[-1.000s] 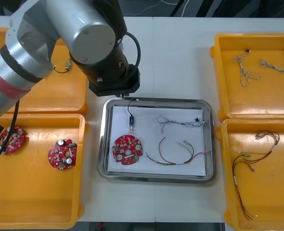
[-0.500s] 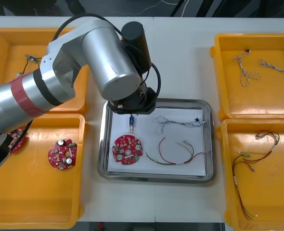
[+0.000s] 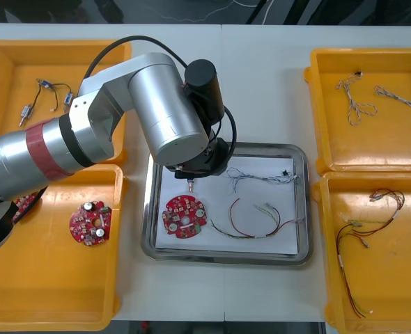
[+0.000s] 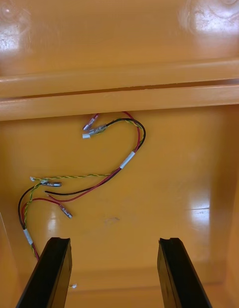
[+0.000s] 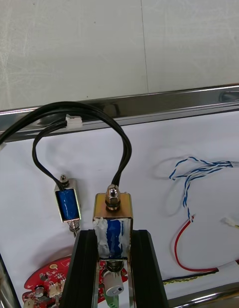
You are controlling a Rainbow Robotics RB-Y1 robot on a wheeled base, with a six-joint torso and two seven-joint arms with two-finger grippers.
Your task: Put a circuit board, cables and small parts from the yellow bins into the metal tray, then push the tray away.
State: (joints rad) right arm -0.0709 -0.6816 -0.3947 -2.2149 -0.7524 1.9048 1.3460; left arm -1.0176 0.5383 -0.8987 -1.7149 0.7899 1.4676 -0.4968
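Left gripper [image 5: 113,240], clamping a small metal part [image 5: 113,216], has lowered near the metal tray [image 3: 226,258] far-left corner, apparently close to contact; release is due. Right gripper [image 4: 112,268] idles, wide.

A light desk [image 3: 261,90] is seen from steeply above, and its top is divided by a thin seam [image 3: 221,83] that runs from the far edge toward the near edge. Beyond the desk's far edge a dark strip [image 3: 317,10] of the room is glimpsed. The desk's top is evenly lit and faintly speckled.
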